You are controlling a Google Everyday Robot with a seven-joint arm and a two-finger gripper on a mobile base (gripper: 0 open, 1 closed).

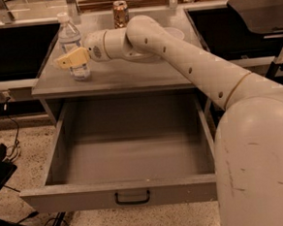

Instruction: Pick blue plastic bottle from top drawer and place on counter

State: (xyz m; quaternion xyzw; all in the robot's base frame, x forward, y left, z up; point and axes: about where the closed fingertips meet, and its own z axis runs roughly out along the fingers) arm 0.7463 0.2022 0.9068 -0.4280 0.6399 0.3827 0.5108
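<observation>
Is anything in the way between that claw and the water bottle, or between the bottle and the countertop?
Nothing visible is in the way. The gripper is right at the blue plastic bottle, which already stands upright on the counter, on its left side. The can stands apart at the back, and the top drawer is open below.

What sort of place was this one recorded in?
Probably a lab or workshop test area: a grey metal top drawer open beneath a plain counter, a speckled floor with loose cables, benches alongside. The gripper is at the blue plastic bottle on that counter.
</observation>
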